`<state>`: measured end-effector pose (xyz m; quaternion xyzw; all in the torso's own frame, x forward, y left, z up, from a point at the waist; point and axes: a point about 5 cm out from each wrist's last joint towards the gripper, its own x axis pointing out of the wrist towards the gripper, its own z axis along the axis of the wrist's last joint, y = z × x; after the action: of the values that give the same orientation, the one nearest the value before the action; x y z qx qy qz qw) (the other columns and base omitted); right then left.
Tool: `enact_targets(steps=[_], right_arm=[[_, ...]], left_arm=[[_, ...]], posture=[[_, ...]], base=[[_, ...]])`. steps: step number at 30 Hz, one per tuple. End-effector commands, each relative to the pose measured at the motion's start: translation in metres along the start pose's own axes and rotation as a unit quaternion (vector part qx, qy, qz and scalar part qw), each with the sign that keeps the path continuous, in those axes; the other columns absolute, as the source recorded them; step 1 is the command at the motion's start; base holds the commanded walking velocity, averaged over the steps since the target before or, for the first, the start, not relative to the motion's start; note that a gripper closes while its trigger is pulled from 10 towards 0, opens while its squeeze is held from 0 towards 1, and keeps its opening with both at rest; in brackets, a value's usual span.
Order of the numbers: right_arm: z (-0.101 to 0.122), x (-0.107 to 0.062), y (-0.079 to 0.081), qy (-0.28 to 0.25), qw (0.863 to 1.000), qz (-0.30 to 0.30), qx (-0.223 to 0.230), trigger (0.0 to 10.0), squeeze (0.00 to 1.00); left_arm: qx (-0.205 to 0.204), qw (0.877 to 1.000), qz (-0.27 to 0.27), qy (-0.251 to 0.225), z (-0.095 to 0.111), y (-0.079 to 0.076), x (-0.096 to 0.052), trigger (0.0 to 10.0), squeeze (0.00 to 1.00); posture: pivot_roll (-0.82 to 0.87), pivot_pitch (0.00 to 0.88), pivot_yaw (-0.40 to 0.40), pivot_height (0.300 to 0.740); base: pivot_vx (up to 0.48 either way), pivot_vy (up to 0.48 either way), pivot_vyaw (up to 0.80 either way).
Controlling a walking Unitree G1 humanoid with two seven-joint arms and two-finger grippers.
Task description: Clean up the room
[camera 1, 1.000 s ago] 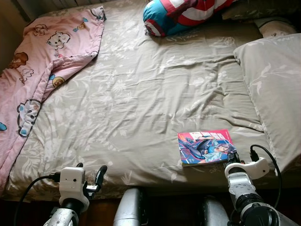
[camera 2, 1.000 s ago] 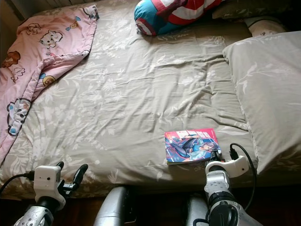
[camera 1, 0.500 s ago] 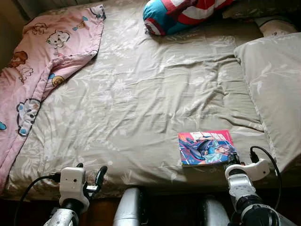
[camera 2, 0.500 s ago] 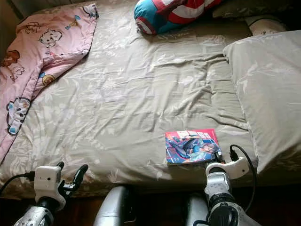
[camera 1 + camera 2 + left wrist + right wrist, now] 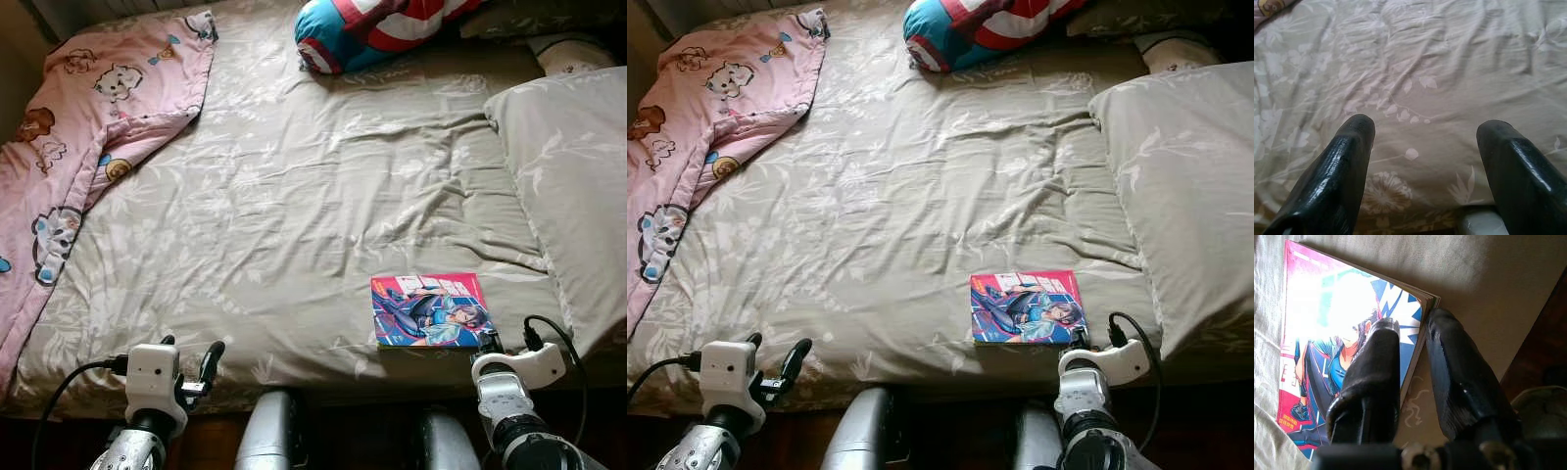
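Observation:
A comic book (image 5: 429,310) with a pink and blue cover lies flat near the front edge of the bed, right of centre. My right gripper (image 5: 487,343) sits at its near right corner. In the right wrist view the gripper (image 5: 1410,325) is partly open at the book's corner, with one finger on the cover and the other against the page edge. My left gripper (image 5: 191,352) hovers open over the bed's front edge at the left. Between its fingers (image 5: 1354,142) lies only bare sheet.
The bed has a beige floral sheet (image 5: 294,215). A pink cartoon blanket (image 5: 88,127) lies along its left side. A large beige pillow (image 5: 568,186) is at the right, and a blue and red shield cushion (image 5: 372,29) at the far end. Dark floor runs below the bed's front edge.
My right gripper has drawn back a little toward me, and the book has slid and squared up slightly with it. The left arm has stayed put.

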<state>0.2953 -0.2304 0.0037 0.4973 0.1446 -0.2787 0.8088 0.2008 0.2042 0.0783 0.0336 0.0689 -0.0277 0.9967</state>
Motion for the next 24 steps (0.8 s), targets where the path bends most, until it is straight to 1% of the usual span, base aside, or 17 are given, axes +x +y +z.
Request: enact_targets(steps=[1, 6, 7, 8, 9, 12, 14, 15, 17, 20, 21, 22, 23, 24], right_arm=[[-0.009, -0.004, -0.015, 0.011, 1.0, -0.029, 0.001, 10.0, 0.0], [-0.009, -0.005, -0.018, 0.001, 0.999, -0.035, 0.003, 10.0, 0.0], [-0.008, -0.005, -0.018, -0.005, 0.999, -0.034, -0.01, 10.0, 0.0], [-0.008, -0.005, -0.018, -0.005, 0.999, -0.034, -0.01, 10.0, 0.0], [-0.008, -0.006, -0.019, -0.01, 0.999, -0.031, -0.029, 10.0, 0.0], [-0.01, -0.008, -0.022, -0.012, 0.998, -0.029, -0.048, 10.0, 0.0], [-0.011, -0.009, -0.025, -0.016, 0.997, -0.027, -0.068, 10.0, 0.0], [-0.012, -0.01, -0.027, -0.018, 0.997, -0.025, -0.072, 10.0, 0.0], [-0.011, -0.011, -0.029, -0.026, 0.996, -0.019, -0.087, 10.0, 0.0], [-0.008, -0.013, -0.027, -0.042, 0.988, 0.0, -0.151, 10.0, 0.0], [-0.008, -0.013, -0.027, -0.042, 0.988, 0.0, -0.151, 10.0, 0.0], [-0.008, -0.013, -0.023, -0.049, 0.98, 0.022, -0.19, 10.0, 0.0], [-0.008, -0.013, -0.023, -0.049, 0.98, 0.022, -0.19, 10.0, 0.0], [-0.011, -0.015, -0.014, -0.059, 0.963, 0.061, -0.256, 10.0, 0.0]], left_arm=[[0.009, 1.0, 0.002, 0.02, -0.009, 0.003, -0.003, 10.0, 0.0], [0.005, 1.0, 0.002, 0.016, -0.01, 0.001, 0.004, 10.0, 0.0], [0.004, 1.0, 0.002, 0.016, -0.011, 0.0, 0.007, 10.0, 0.0], [0.004, 1.0, 0.002, 0.016, -0.011, 0.0, 0.007, 10.0, 0.0], [0.003, 1.0, 0.002, 0.015, -0.012, -0.001, 0.011, 10.0, 0.0], [-0.001, 1.0, 0.003, 0.014, -0.013, -0.003, 0.014, 10.0, 0.0], [-0.003, 1.0, 0.002, 0.013, -0.015, -0.005, 0.019, 10.0, 0.0], [-0.007, 1.0, 0.003, 0.012, -0.017, -0.006, 0.024, 10.0, 0.0], [-0.01, 1.0, 0.005, 0.01, -0.018, -0.007, 0.028, 10.0, 0.0], [-0.015, 1.0, 0.009, 0.007, -0.021, -0.008, 0.035, 10.0, 0.0], [-0.015, 1.0, 0.009, 0.007, -0.021, -0.008, 0.035, 10.0, 0.0], [-0.018, 1.0, 0.012, 0.007, -0.023, -0.009, 0.039, 10.0, 0.0], [-0.018, 1.0, 0.012, 0.007, -0.023, -0.009, 0.039, 10.0, 0.0], [-0.024, 1.0, 0.017, 0.007, -0.025, -0.01, 0.043, 10.0, 0.0]], posture=[[0.09, 0.268, 0.14, 0.651], [0.07, 0.247, 0.13, 0.651], [0.07, 0.236, 0.126, 0.651], [0.07, 0.236, 0.126, 0.651], [0.06, 0.22, 0.122, 0.651], [0.05, 0.21, 0.118, 0.651], [0.03, 0.19, 0.112, 0.651], [0.02, 0.173, 0.104, 0.651], [0.01, 0.16, 0.098, 0.651], [0.0, 0.129, 0.085, 0.651], [0.0, 0.129, 0.085, 0.651], [-0.01, 0.112, 0.078, 0.651], [-0.01, 0.112, 0.078, 0.651], [-0.03, 0.088, 0.07, 0.651]], base=[[0.0, 0.0, 0.0], [0.0, 0.0, 0.0], [0.0, 0.0, 0.0], [0.0, 0.0, 0.0], [0.0, 0.0, 0.0], [0.0, 0.0, 0.0], [0.0, 0.0, 0.0], [0.0, 0.0, 0.0], [0.0, 0.0, 0.0], [0.0, 0.0, 0.0], [0.0, 0.0, 0.0], [0.0, 0.0, 0.0], [0.0, 0.0, 0.0], [0.0, 0.0, 0.0]])
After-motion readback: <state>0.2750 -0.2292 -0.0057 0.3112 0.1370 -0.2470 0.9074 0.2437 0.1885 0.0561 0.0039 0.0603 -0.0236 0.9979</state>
